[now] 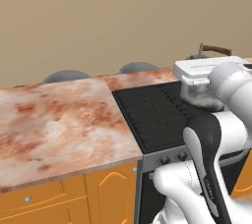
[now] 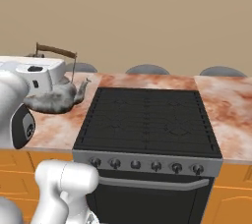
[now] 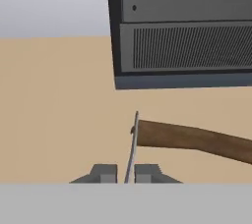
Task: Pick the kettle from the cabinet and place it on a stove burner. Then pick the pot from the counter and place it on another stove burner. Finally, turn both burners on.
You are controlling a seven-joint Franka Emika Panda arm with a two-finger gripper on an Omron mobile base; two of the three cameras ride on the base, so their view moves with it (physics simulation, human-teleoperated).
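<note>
Gripping kettle (image 2: pixel 56 96) by thin handle upright, gripper (image 3: pixel 126 173) clamped; kettle hangs beside stove (image 2: pixel 147 120), over counter (image 2: pixel 54 129).

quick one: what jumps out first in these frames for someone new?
The kettle hangs in the air left of the stove, over the counter, its wire handle pinched in the shut gripper. The burners carry nothing yet, and a dark hood juts from the wall above.
</note>
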